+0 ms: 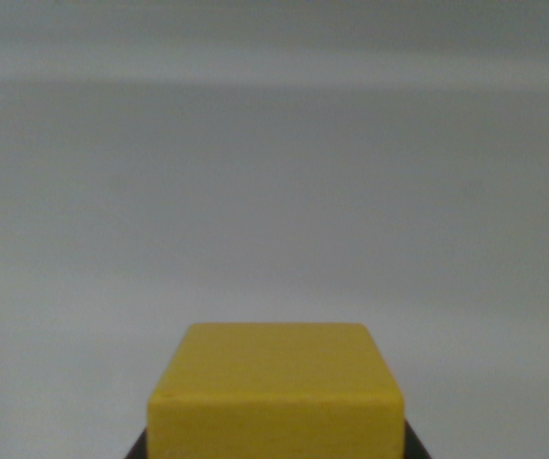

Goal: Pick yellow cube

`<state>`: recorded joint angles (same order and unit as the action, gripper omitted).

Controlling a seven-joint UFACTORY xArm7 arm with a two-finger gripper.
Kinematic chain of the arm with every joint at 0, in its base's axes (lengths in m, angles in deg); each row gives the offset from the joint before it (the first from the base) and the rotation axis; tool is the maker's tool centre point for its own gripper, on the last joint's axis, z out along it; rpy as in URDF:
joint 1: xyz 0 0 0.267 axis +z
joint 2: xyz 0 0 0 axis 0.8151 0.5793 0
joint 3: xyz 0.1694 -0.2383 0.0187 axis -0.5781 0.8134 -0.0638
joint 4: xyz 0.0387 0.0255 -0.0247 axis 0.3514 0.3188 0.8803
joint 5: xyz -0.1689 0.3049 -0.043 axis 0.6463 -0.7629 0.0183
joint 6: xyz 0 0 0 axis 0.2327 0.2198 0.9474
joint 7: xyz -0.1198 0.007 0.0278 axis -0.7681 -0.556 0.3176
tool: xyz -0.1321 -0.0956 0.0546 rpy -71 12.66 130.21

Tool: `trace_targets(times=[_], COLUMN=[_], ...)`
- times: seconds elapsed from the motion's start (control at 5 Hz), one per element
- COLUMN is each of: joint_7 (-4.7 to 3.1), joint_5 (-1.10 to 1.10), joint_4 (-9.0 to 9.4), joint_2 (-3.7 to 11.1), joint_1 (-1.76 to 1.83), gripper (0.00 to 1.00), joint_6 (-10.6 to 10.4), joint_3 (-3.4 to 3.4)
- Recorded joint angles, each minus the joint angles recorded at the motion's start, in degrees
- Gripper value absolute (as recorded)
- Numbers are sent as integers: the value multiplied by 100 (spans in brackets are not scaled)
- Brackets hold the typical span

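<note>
Yellow cube point(276, 392) sits low and centred, dark pincer parts at its base; grip unclear — lift straight, slowly.

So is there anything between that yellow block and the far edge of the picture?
No. In the wrist view, beyond the yellow cube there is only bare grey surface up to the top edge. Dark shapes peek out beside the cube's bottom corners, too cropped to identify.
</note>
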<state>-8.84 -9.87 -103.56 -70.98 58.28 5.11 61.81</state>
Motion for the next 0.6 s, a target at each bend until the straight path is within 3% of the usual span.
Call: trace_targets(times=[0.6], joint_7=[0], joint_5=[0], joint_4=[-62], joint_2=[-31], joint_1=[0], gripper=[100], joint_6=[93], joint_3=[0])
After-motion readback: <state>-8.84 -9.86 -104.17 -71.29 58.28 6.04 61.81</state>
